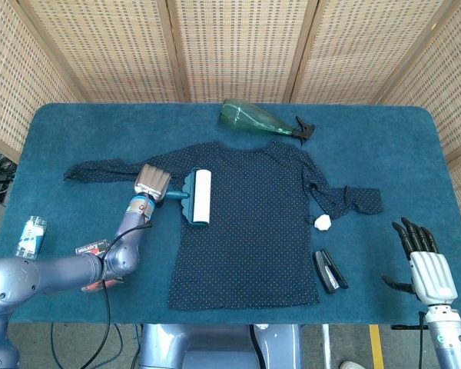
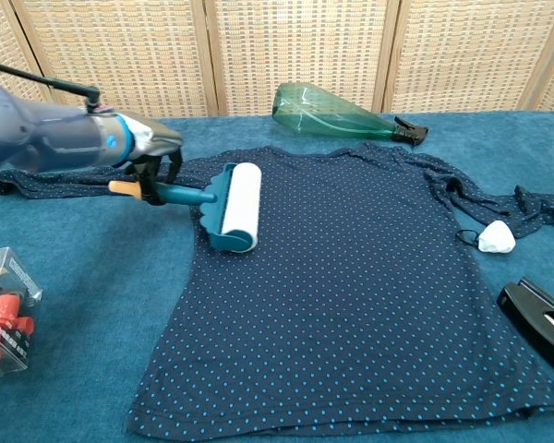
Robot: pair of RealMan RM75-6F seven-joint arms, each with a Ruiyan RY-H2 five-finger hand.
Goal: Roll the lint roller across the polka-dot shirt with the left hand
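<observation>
Now, starting at the left edge of the surface (image 1: 61, 123), a small clear packet (image 1: 32, 235) and a red-labelled box (image 2: 2, 312) lie near the front-left corner. Just inward, the left robot hand (image 1: 150, 183) grips the lint roller (image 2: 238, 207) by its teal handle, fingers wrapped round it; the white drum lies on the left side of the polka-dot shirt (image 1: 250, 231), close to where the left sleeve joins the body. The shirt is spread flat across the middle of the surface, sleeves trailing toward either side.

The roller looks light and rigid, so the handle is the right place to hold it, well back from the sticky drum. The shirt is soft and thin and would probably bunch or drag if the drum is pressed hard or pushed against a loose hem, so a light, even stroke toward the right seems wise.

Behind the collar, near the back edge, a green spray bottle (image 1: 261, 121) lies on its side. Right of the shirt are a small white object (image 1: 322, 222) and a black stapler (image 1: 329, 270). At the front-right corner the right robot hand (image 1: 428, 265) holds nothing, fingers loosely spread.
</observation>
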